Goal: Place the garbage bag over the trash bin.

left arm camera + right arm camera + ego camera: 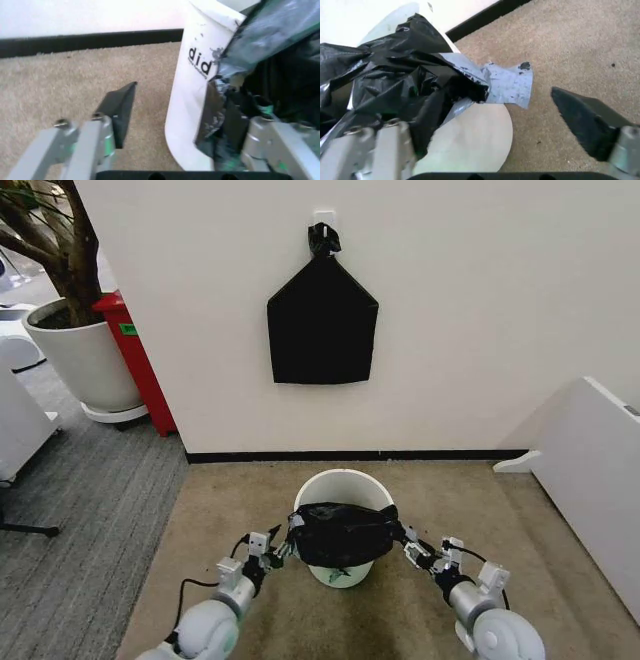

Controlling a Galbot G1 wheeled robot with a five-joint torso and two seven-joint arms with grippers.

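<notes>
While the trash bin (345, 485) stands on the tan carpet (240, 510) between the two arms, the garbage bag (345, 532) lies bunched across its near rim, a glossy, crinkled black band with pale blue-grey edges showing at both ends. The bin itself is round, cream-white and slightly tapered, with dark lettering on its side in the left wrist view.

The left pincer (282, 552) sits at the bag's left end, touching it; in the left wrist view its jaws are spread, one black finger (120, 108) hanging over bare carpet beside the bin wall, the other lost in the black plastic. The right pincer (410, 548) sits at the bag's right end, jaws likewise apart: one finger (585, 120) over the carpet just beside the bin, the other buried in the plastic folds.

Both forearms reach forward and inward from the lower corners of the head view, wrists level with the rim.
</notes>
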